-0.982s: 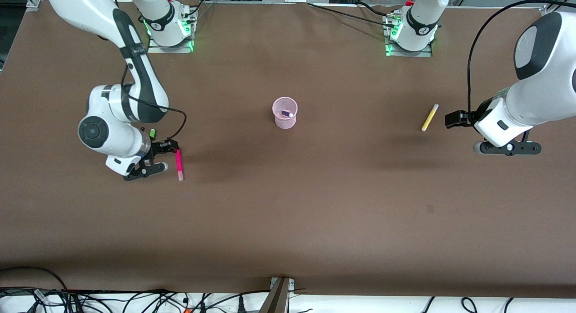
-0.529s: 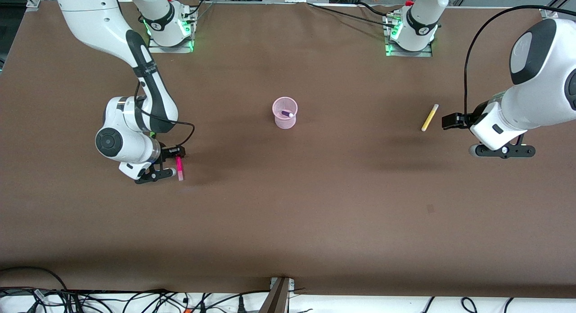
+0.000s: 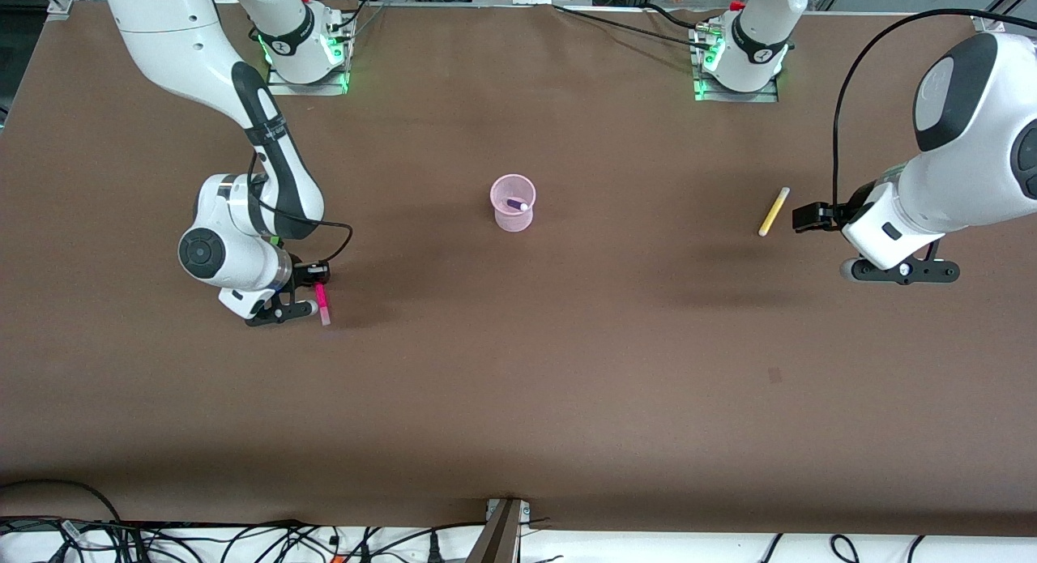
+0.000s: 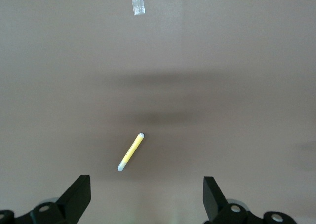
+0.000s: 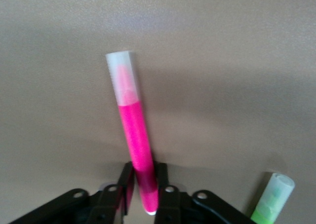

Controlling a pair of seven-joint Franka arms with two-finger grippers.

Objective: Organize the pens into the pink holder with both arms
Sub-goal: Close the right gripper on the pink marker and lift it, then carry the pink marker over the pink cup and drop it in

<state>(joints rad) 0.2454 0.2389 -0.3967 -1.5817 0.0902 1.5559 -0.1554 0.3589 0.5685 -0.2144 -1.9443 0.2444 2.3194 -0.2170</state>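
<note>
Right gripper [image 5: 143,184] closing on pink pen [image 5: 132,135] at one end; holder [image 3: 513,204] lies toward the left arm's end. Left gripper [image 4: 147,197] spread wide, waiting over table near yellow pen [image 4: 131,152].

Brown table [image 3: 518,385] — pink holder [image 3: 513,205] mid-table, yellow pen [image 3: 774,211] toward left arm's end

On the brown desk [image 3: 518,368] a pink cup [image 3: 512,204] holds a dark purple pen [image 3: 517,205]. The right gripper [image 3: 316,286] is low at a magenta pen [image 3: 322,302]. The left gripper [image 3: 810,217] hangs beside a yellow pen [image 3: 774,211].
</note>
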